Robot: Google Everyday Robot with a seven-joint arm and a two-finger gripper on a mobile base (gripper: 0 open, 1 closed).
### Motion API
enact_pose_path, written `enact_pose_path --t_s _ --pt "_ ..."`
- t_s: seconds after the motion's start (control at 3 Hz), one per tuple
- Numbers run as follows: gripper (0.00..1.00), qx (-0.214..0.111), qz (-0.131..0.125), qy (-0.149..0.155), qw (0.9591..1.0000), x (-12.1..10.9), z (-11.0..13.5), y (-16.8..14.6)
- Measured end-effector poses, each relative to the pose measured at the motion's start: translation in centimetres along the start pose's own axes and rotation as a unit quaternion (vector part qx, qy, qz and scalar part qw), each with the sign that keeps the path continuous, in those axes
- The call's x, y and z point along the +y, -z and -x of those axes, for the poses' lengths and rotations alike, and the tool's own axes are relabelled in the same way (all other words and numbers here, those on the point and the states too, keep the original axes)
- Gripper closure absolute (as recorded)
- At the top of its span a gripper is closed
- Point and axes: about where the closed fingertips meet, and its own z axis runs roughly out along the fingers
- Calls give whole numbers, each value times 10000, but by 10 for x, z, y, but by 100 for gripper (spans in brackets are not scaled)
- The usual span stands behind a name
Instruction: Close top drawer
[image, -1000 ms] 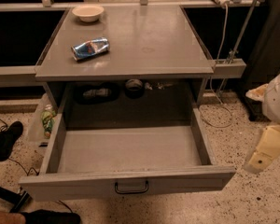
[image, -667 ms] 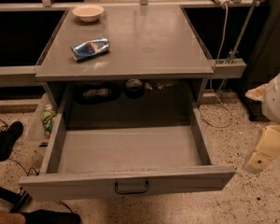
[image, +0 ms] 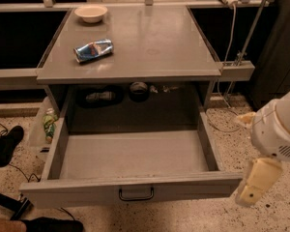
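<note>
The top drawer (image: pixel 130 156) is a wide grey metal box pulled far out from under the grey tabletop (image: pixel 135 42). Its inside is bare except at the back. Its flat front (image: pixel 77 193) faces me at the bottom of the view, with a small dark loop handle (image: pixel 136 194) in the middle. My gripper (image: pixel 255 185) hangs at the lower right, just beyond the drawer's right front corner and apart from it. The white arm housing (image: pixel 280 129) sits above it. The lower drawers are hidden by the open one.
A crushed blue can (image: pixel 93 50) and a cream bowl (image: pixel 91 13) lie on the tabletop. Dark items (image: pixel 137 90) sit in the back of the drawer. A green bottle (image: pixel 49 123) stands at the left side. A black shoe (image: pixel 7 144) and cables lie on the speckled floor.
</note>
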Motion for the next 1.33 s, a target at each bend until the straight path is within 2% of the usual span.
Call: enact_pose_path --t_s 0.33,0.67,1.0,1.33 --pt "0 -273 286 42 9992 24 10 -21" --pt "0 -273 287 43 9992 24 10 -21" --pt "0 -311 398 170 9986 36 10 -33" --pt "0 -493 589 483 9959 59 16 -59"
